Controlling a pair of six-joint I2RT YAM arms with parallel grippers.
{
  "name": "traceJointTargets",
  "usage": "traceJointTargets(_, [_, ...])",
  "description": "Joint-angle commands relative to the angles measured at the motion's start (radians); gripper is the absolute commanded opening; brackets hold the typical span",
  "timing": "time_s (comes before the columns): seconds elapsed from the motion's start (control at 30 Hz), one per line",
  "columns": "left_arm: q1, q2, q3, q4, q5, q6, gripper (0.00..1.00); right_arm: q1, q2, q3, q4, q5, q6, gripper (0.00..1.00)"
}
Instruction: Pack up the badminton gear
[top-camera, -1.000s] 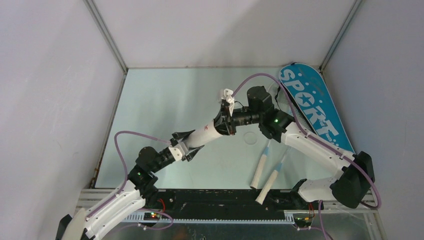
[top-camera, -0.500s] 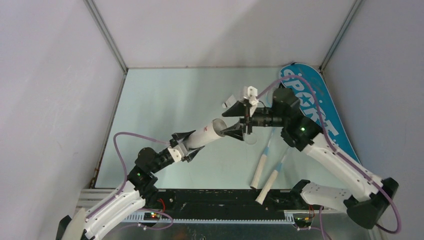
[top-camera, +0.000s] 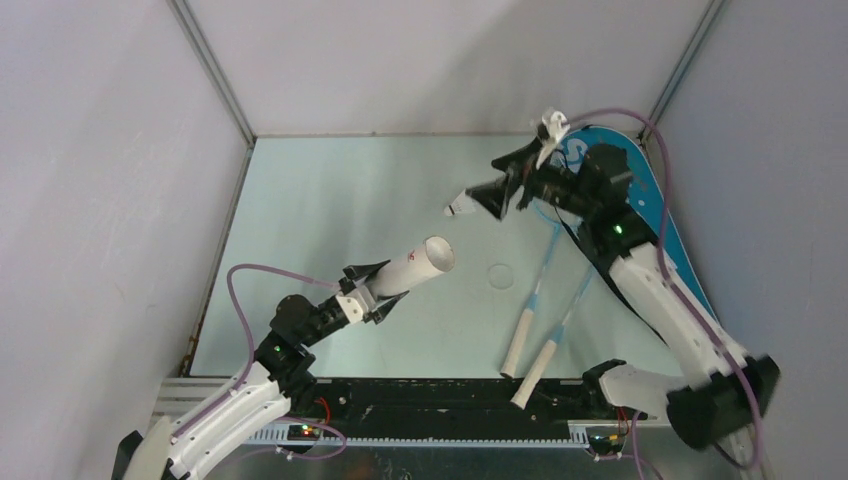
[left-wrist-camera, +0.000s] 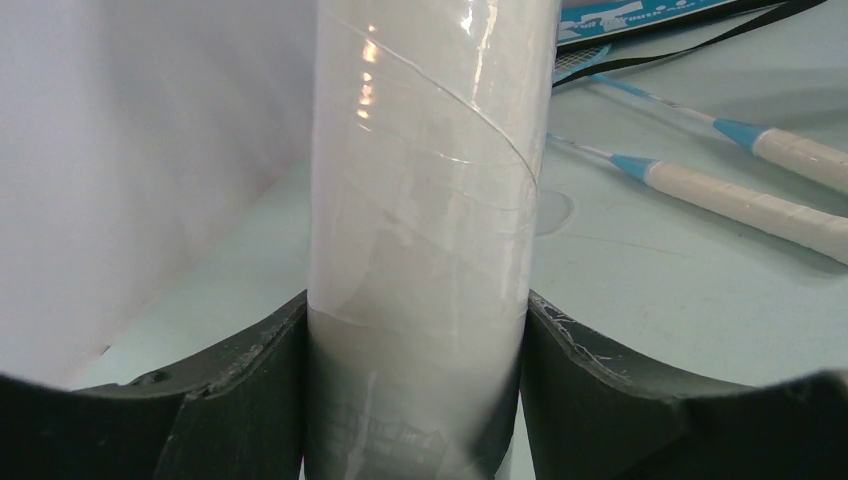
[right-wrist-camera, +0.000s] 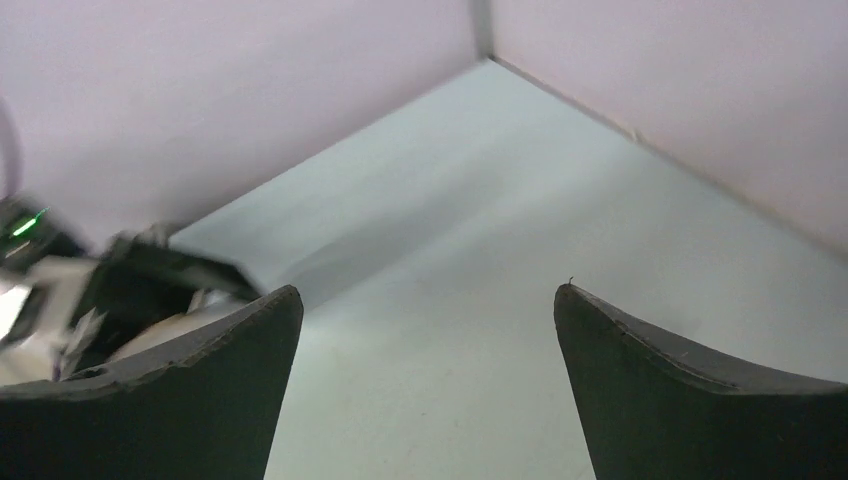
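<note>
My left gripper is shut on the long white tube, which slants up to the right with its open mouth free; in the left wrist view the tube fills the gap between both fingers. Over the far right of the table, my right gripper stands open and empty, as the right wrist view confirms. Just beside its lower finger a white shuttlecock lies on the table. Two rackets with cream handles lie at the right. The blue "SPORT" bag rests along the right wall.
A small round clear lid lies on the table between the tube's mouth and the racket shafts. Grey walls close in the table on three sides. The black base rail runs along the near edge.
My right gripper has opened and pulled away from the tube's mouth toward the back right. The left gripper and the tube have stayed where they were.
</note>
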Motion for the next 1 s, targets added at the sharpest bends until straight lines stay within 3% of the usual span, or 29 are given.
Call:
traceJointTargets(0.0, [-0.004, -0.011, 0.026, 0.035, -0.026, -0.008, 0.68, -0.145, 0.226, 0.039, 0.106, 0.046, 0.294, 0.99])
traceJointTargets(0.17, [-0.005, -0.003, 0.024, 0.034, -0.020, -0.001, 0.68, -0.212, 0.557, 0.156, 0.178, -0.048, 0.376, 0.99])
traceJointTargets(0.43, [-0.004, 0.002, 0.053, -0.035, -0.035, -0.001, 0.68, -0.212, 1.010, 0.531, -0.045, -0.047, 0.341, 0.97])
traceJointTargets(0.53, [-0.004, -0.013, 0.050, -0.043, -0.043, -0.002, 0.68, -0.202, 1.072, 0.592, -0.066, 0.002, 0.324, 0.97])
traceJointTargets(0.73, [-0.005, -0.025, 0.055, -0.061, -0.049, -0.001, 0.68, -0.197, 1.183, 0.689, -0.148, 0.024, 0.309, 0.86])
traceJointTargets(0.97, [-0.004, -0.018, 0.061, -0.066, -0.054, 0.000, 0.68, -0.180, 1.206, 0.664, -0.178, 0.034, 0.302, 0.72])
